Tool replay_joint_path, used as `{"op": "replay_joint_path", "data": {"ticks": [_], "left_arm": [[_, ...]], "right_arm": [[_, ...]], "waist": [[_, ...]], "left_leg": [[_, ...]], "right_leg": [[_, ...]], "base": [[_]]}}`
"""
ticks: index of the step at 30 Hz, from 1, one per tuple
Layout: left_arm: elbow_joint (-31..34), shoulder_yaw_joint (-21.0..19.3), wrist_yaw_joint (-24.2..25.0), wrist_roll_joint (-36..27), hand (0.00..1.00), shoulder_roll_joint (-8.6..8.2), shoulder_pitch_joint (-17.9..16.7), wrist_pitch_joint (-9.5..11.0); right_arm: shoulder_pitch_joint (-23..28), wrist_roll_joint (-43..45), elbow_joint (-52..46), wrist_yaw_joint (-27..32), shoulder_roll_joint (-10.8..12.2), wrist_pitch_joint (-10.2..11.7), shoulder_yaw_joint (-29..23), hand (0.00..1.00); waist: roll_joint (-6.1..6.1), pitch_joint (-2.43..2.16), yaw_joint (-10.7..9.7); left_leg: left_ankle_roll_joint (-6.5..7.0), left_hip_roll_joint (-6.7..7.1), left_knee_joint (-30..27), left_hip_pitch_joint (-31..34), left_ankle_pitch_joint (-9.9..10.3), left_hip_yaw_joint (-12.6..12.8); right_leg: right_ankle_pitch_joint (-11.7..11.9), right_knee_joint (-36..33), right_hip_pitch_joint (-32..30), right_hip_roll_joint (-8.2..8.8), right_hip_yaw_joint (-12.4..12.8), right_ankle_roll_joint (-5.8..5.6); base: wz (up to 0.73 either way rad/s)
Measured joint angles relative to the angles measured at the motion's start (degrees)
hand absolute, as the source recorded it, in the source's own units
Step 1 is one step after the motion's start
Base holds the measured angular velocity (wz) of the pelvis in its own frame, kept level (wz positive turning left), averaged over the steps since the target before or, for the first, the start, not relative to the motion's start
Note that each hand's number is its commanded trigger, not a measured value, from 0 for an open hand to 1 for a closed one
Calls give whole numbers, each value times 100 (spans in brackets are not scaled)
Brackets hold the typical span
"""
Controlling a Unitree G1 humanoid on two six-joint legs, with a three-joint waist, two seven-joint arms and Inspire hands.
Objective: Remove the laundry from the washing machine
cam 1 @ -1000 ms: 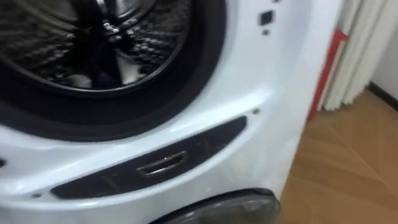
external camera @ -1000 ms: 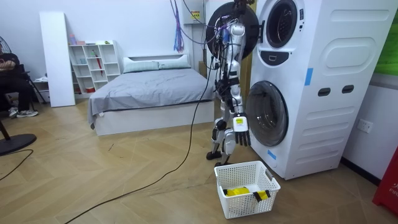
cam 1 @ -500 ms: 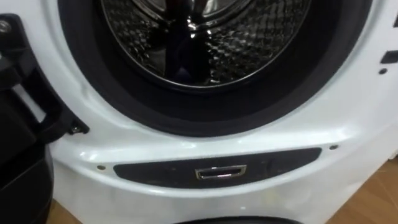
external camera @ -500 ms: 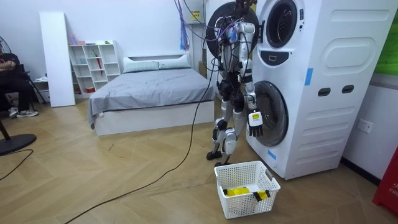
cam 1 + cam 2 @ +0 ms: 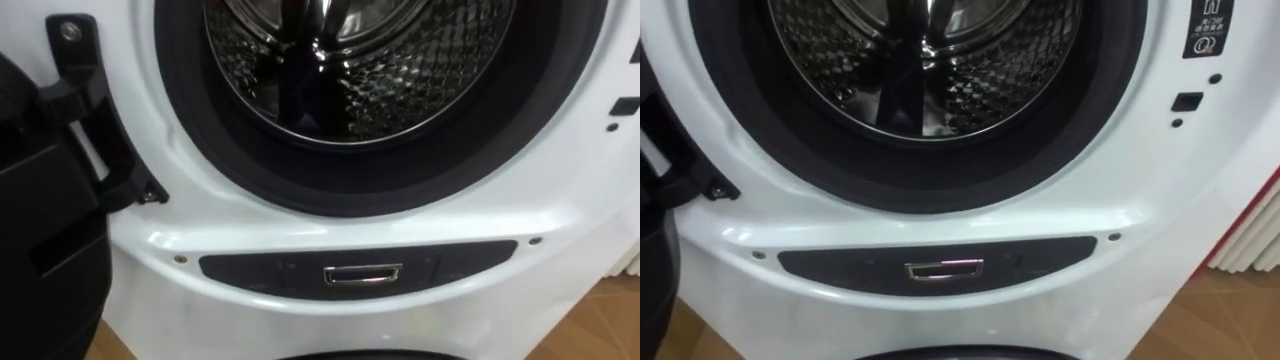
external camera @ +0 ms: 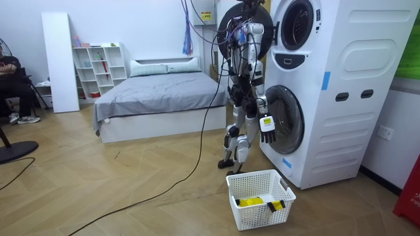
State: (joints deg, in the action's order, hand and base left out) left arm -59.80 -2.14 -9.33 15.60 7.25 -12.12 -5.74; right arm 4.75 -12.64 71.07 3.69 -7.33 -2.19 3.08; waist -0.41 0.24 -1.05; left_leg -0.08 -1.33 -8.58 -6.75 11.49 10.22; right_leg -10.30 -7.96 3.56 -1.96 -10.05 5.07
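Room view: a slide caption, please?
Robot stands facing the stacked white washing machines, a white lattice laundry basket holding something yellow on the wooden floor.

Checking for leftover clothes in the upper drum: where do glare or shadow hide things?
Left eye view: bright glints on the perforated steel drum, with a dark vertical band down its middle that could be reflection or cloth, cannot tell. Right eye view: same glints and band, plus sheen on the glossy white front panel. Room view: even light, yet the upper round opening reads black.
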Motion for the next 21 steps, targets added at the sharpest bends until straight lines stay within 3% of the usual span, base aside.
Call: {"op": "replay_joint_path", "data": {"ticks": [5, 7, 11, 14, 16, 18, 19, 20, 21], "left_arm": [[0, 2, 0, 286, 0, -2, -140, -309], [0, 2, 2, 329, 0, -2, -195, -409], [-1, -14, 9, 524, 0, -2, -258, -432], [-3, -210, 14, 541, 0, -7, -280, -430], [91, -300, 91, 773, 0, -2, -198, -438], [71, -364, 151, 859, 0, -5, -119, -432], [73, -367, 183, 879, 0, -15, -18, -425], [79, -365, 217, 872, 0, -24, 11, -422], [77, -363, 263, 872, 0, -40, 1, -424]], "right_arm": [[44, -36, -16, 57, -15, -38, -2, 0], [89, -63, -66, 96, -25, -35, -3, 0], [79, -33, -81, 111, -39, -29, -41, 0], [70, 146, -107, 30, -43, -31, -45, 0], [87, 310, -213, -71, -66, -37, -15, 0], [43, 524, -212, -174, -122, -37, 0, 0], [-3, 736, -207, -202, -153, -33, -15, 0], [-46, 856, -208, -195, -173, -37, -24, 0], [-103, 1049, -222, -187, -209, -40, -48, 0]], "waist": [[62, -15, -1], [88, 0, 0], [85, 23, 12], [45, 14, 32], [35, 13, 131], [28, 18, 221], [41, 19, 190], [62, 47, 209], [147, 44, 246]], "left_leg": [[0, -4, -5, -86, 0, -1], [0, -5, -5, -152, 0, -1], [0, -10, -29, -201, 0, 21], [-42, -31, -192, -175, 25, 23], [-189, -197, -1054, 228, 297, 24], [-226, -313, -1890, 635, 396, -148], [-233, -417, -2603, 959, 422, -296], [-234, -538, -3118, 1120, 424, -286], [-268, -752, -3851, 1198, 436, -282]], "right_leg": [[0, -1, 74, -14, 50, 0], [1, 8, 156, -18, 51, 2], [-10, 10, 224, -21, 74, 17], [-39, -39, 236, -25, 131, 54], [-100, -212, 112, -97, 177, 120], [-117, -316, 33, -151, 169, 165], [-152, -421, -33, -186, 76, 230], [-191, -507, -73, -230, 8, 286], [-239, -621, -119, -337, -150, 354]], "base": [[-6], [0], [-1], [-10], [-18], [-19], [-14], [-35], [-50]]}}
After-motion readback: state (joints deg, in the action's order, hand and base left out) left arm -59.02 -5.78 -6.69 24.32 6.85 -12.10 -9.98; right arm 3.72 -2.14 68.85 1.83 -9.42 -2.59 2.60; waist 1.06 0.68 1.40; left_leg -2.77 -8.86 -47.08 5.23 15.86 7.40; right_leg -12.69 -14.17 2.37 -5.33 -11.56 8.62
